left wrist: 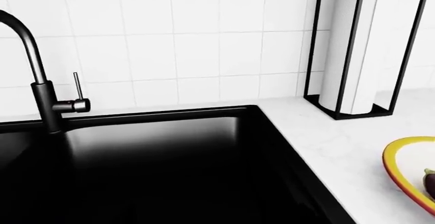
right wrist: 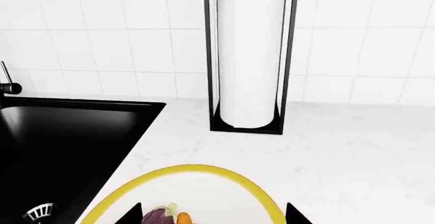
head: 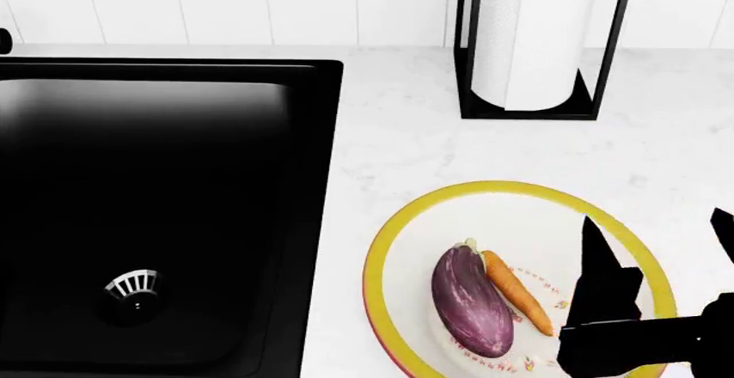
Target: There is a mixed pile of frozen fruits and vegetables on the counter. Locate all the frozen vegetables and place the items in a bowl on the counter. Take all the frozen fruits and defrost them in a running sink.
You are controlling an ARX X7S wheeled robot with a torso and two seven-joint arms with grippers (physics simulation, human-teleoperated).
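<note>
The white bowl with the yellow rim (head: 504,189) stands on the white counter (head: 390,155), to the right of the black sink (head: 172,180). In it lie the purple eggplant (head: 470,301) and the small orange carrot (head: 516,292), side by side. My right gripper (head: 656,219) hovers open over the bowl's right half, empty. Its wrist view shows the bowl rim (right wrist: 197,169), eggplant (right wrist: 160,216) and carrot (right wrist: 183,218) between the fingertips. The left wrist view looks over the sink (left wrist: 150,173); no fingers can be made out against the black basin. The frozen fruits are out of view.
A black faucet (left wrist: 41,81) rises at the sink's back edge; no water shows. A silver drain strainer (head: 134,285) sits in the basin. A paper towel roll in a black frame (head: 534,43) stands by the tiled wall behind the bowl.
</note>
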